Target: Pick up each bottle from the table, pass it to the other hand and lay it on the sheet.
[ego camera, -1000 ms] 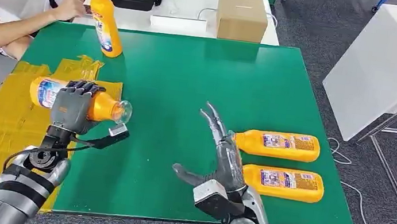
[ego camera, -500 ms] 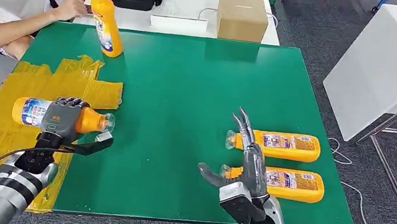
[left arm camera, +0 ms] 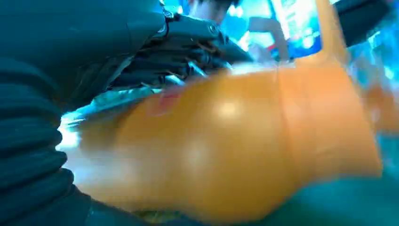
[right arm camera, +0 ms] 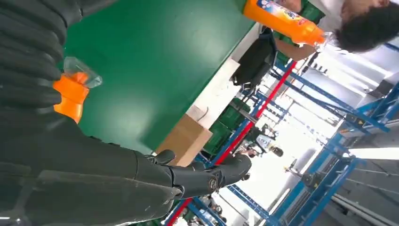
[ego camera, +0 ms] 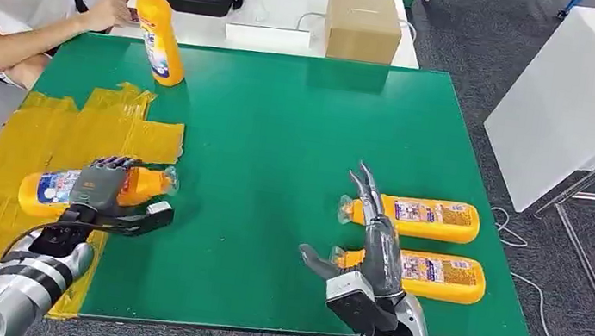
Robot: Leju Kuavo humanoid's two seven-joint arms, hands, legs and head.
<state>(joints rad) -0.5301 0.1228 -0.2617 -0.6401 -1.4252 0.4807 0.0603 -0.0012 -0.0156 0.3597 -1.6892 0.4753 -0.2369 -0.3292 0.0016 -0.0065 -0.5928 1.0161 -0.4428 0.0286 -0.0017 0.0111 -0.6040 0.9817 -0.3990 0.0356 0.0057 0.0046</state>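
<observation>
Fingers of the left hand [ego camera: 98, 185] grip a bottle [ego camera: 57, 186] over the yellow sheet [ego camera: 20, 140]; right hand [ego camera: 371, 239] spread

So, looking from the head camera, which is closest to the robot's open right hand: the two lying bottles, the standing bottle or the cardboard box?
From the right hand:
1. Near lying bottle, right beside it.
2. Far lying bottle, at the fingertips; nearly tied with the first.
3. Cardboard box, beyond the green mat.
4. Standing bottle, far-left corner.
</observation>
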